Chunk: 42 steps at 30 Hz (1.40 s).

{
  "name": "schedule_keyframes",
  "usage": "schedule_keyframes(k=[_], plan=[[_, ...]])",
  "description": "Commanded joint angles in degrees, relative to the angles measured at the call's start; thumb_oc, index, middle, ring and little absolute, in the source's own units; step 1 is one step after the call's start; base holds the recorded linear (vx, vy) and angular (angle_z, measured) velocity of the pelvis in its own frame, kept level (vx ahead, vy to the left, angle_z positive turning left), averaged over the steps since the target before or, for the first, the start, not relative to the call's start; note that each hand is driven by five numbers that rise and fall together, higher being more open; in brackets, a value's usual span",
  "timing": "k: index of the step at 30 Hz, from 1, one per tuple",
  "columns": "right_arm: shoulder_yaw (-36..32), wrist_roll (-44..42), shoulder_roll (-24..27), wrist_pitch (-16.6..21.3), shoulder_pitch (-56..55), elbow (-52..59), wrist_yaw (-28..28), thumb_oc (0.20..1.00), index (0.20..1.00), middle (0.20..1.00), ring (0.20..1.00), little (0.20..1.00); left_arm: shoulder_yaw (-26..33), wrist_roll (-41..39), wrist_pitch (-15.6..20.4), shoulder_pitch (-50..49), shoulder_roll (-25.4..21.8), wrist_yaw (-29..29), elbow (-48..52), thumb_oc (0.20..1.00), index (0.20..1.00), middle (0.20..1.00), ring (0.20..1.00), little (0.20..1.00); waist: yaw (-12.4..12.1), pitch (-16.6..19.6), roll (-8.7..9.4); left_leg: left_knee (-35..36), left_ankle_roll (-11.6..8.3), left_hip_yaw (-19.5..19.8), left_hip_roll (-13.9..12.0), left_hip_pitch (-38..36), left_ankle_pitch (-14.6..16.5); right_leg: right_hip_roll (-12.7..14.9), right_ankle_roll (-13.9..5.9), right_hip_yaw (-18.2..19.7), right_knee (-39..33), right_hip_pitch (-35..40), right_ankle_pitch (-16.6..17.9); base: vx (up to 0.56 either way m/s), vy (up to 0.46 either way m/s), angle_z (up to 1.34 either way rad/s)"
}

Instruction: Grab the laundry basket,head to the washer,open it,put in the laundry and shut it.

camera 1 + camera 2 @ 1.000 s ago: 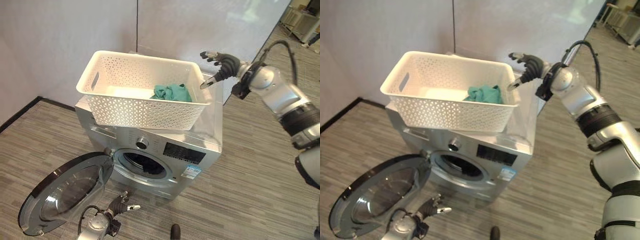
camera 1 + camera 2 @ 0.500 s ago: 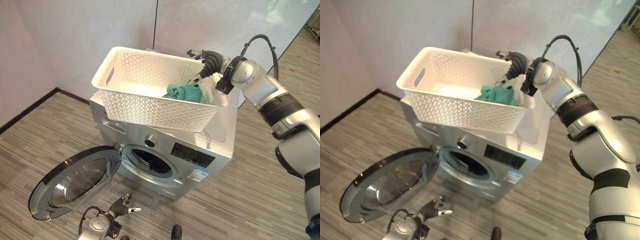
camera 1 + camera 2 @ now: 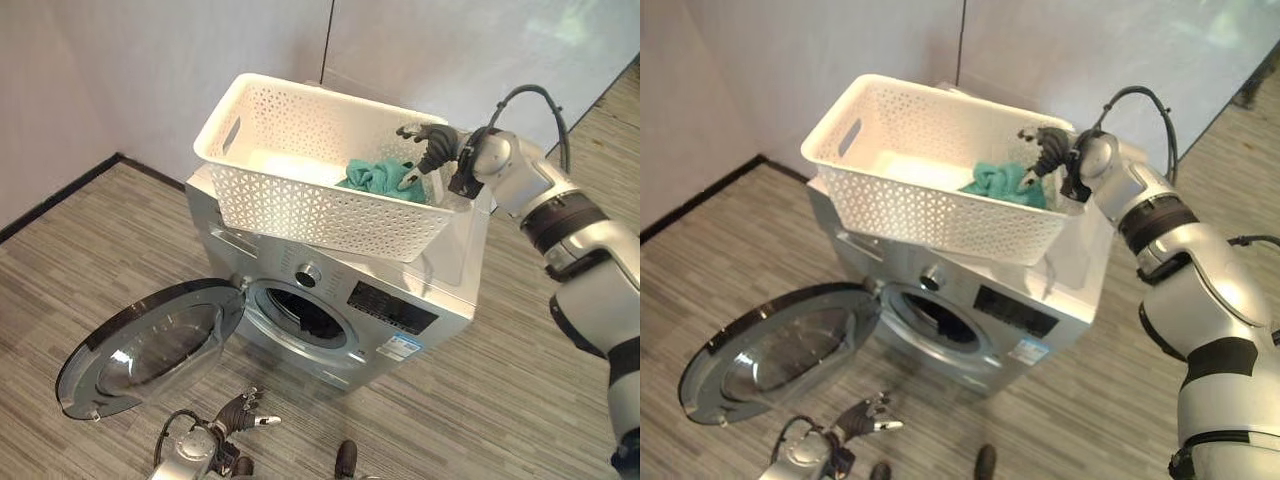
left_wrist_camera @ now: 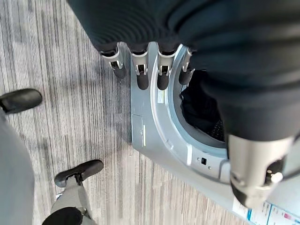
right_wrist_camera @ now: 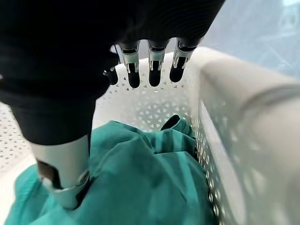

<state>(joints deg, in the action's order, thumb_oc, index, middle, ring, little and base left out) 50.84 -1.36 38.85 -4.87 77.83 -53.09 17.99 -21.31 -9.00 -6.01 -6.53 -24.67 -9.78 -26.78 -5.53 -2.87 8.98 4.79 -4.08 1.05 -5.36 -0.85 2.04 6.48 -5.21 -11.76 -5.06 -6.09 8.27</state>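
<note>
One garment is what the step in hand concerns: a teal cloth lies bunched in the right part of the white perforated laundry basket, which sits on top of the silver washer in the upper middle of the frame. The right hand reaches over the basket's right end wall, fingers spread and loosely straight, thumb apart, holding nothing. In the right wrist view the thumb tip looks to be at or just above the cloth, while the fingers hang above it, clear of the fabric.

To do this well, I judge the hand should sink further into the heap so that fingers and thumb close on a thick fold, not a thin edge that could slip free. It should keep off the lattice wall just beside it, since dark tips could snag in the holes or shove the basket along the washer top. The lift should clear the rim before swinging down.

Below, the washer door stands swung wide at lower left, and the drum opening shows dark with something already inside. The left hand idles low at the bottom of the frame, fingers relaxed and straight, empty.

The cloth looks soft, light and crumpled
</note>
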Motion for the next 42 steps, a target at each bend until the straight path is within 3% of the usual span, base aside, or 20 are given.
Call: schedule_keyframes(k=[1, 6, 8, 19, 20, 21, 22, 31, 42], plan=[[2.9, 1.1, 0.6, 0.8, 7.5, -6.2, -0.2, 1.0, 1.0, 1.0, 1.0, 1.0, -2.8, -1.9, 1.9, 2.1, -3.2, -0.6, 3.9, 1.0, 1.0, 1.0, 1.0, 1.0, -3.5, -1.1, 1.39, -5.9, 2.14, 3.2, -1.7, 1.6, 6.2, 2.7, -1.94, -2.4, 3.2, -0.4, -5.8, 0.0, -0.069, 0.01], [3.4, 0.9, 0.1, 0.8, 8.0, -7.0, -0.6, 1.0, 1.0, 1.0, 1.0, 1.0, -2.8, -2.0, 1.9, 2.3, -4.2, -0.5, 4.7, 1.0, 1.0, 1.0, 1.0, 1.0, -4.8, -2.5, 1.91, -6.5, 1.68, 4.2, -2.1, 3.6, 5.6, 2.3, -1.62, -3.4, 3.0, -0.9, -6.0, -0.03, -0.075, 0.2], [3.9, 0.4, -0.9, 0.6, 7.5, -8.9, -0.8, 1.0, 1.0, 1.0, 1.0, 1.0, -3.1, -2.3, 1.7, 2.9, -5.1, -0.5, 5.2, 1.0, 1.0, 1.0, 1.0, 1.0, -6.7, -5.0, 2.6, -7.3, 1.15, 5.6, -2.8, 6.5, 4.5, 1.5, -1.38, -4.8, 2.1, -1.7, -5.8, -0.06, -0.133, 0.23], [6.1, 0.1, 0.7, -1.1, 4.6, -9.3, 2.2, 1.0, 1.0, 1.0, 1.0, 1.0, -2.9, -2.3, 1.9, 4.6, -5.6, 0.1, 6.9, 1.0, 1.0, 1.0, 1.0, 1.0, -9.2, -9.4, 2.06, -7.7, 0.47, 7.1, -3.6, 11.1, 2.8, 0.5, -0.78, -6.3, 1.5, -4.1, -5.6, -0.03, -0.044, 0.11], [6.3, 0.4, 1.3, -1.3, 4.1, -8.2, 2.7, 0.385, 0.385, 0.385, 0.385, 0.385, -2.7, -2.3, 1.8, 4.8, -5.3, 0.1, 6.7, 1.0, 1.0, 1.0, 1.0, 1.0, -8.9, -9.5, 2.05, -7.7, 0.41, 7.1, -3.6, 11.4, 2.6, 0.5, -0.72, -6.5, 1.5, -4.2, -5.7, 0.0, 0.0, 0.0], [6.3, 0.4, 1.3, -1.3, 4.0, -8.2, 2.7, 0.238, 0.238, 0.238, 0.238, 0.238, -2.7, -2.3, 1.8, 4.8, -5.3, 0.1, 6.7, 1.0, 1.0, 1.0, 1.0, 1.0, -8.9, -9.5, 2.05, -7.7, 0.41, 7.1, -3.6, 11.5, 2.6, 0.5, -0.72, -6.5, 1.5, -4.2, -5.7, 0.0, 0.0, 0.0], [5.7, -0.1, 1.6, -1.4, 3.4, -7.9, 2.4, 0.2, 0.2, 0.2, 0.2, 0.2, -2.4, -2.3, 1.8, 4.9, -5.0, 0.4, 6.2, 1.0, 1.0, 1.0, 1.0, 1.0, -8.7, -9.4, 2.08, -7.6, 0.43, 7.2, -3.5, 11.4, 2.7, 0.5, -0.69, -6.5, 1.6, -4.2, -5.7, 0.0, 0.0, 0.0], [-3.6, -5.5, 2.3, -0.2, 4.7, -11.2, -4.7, 0.2, 0.2, 0.2, 0.2, 0.2, -0.2, -2.4, 2.1, 4.8, -3.9, 2.8, 3.2, 1.0, 1.0, 1.0, 1.0, 1.0, -6.6, -6.8, 2.16, -6.7, 0.91, 6.1, -3.3, 8.9, 4.0, 0.7, -0.8, -5.6, 2.3, -3.5, -6.1, 0.01, 0.008, -0.01], [-10.1, -23.3, 7.7, 5.4, 16.8, -9.9, -15.0, 0.2, 0.2, 0.2, 0.2, 0.2, -0.1, -2.8, 4.2, 5.3, -4.2, 4.5, -1.2, 1.0, 1.0, 1.0, 1.0, 1.0, -3.2, 0.5, 1.54, -5.0, 1.54, 5.1, -1.7, 2.1, 6.2, 2.5, -1.58, -5.0, 3.5, 0.8, -7.2, 0.05, 0.059, -0.06]])
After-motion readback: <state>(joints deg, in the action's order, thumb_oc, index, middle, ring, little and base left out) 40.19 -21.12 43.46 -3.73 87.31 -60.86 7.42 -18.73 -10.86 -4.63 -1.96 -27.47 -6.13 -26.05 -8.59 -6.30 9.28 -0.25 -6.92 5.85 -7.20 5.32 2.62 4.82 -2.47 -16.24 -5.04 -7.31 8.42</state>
